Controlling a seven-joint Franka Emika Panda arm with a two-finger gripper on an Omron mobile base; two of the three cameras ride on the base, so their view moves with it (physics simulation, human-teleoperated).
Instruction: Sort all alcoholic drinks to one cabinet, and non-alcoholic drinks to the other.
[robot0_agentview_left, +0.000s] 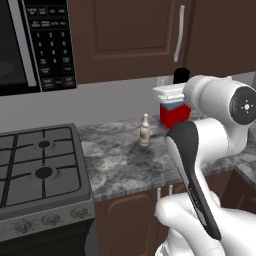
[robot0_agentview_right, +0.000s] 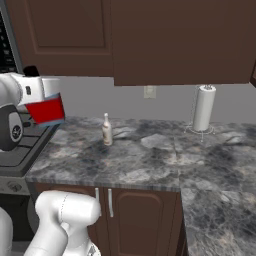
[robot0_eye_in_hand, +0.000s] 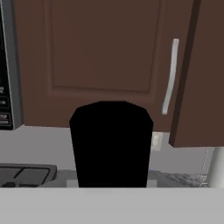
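The hand (robot0_agentview_left: 172, 95) is seen clamped on the blue-and-red bottle (robot0_agentview_left: 174, 114), which is held lifted clear of the counter (robot0_agentview_left: 125, 165), its black cap (robot0_eye_in_hand: 111, 140) standing upright at the near edge of the hand view. Judged from this, the carrying step is in hand: the bottle is to be taken up to the wall cabinet (robot0_eye_in_hand: 103, 61), whose panelled door is shown closed with its silver handle (robot0_eye_in_hand: 169, 74) just above and to the right of the cap. A door that is shut cannot be passed, so the bottle may have to be set down, or the door opened first; the grip should be kept firm and the bottle held upright while it is raised, and the handle and the neighbouring cabinet's edge avoided. Farther back on the counter, below the cabinet, the slim pale bottle (robot0_agentview_left: 144, 131) is left standing alone, well apart from the held bottle. A paper towel roll (robot0_agentview_right: 203, 107) is seen far to the right of it, against the wall.
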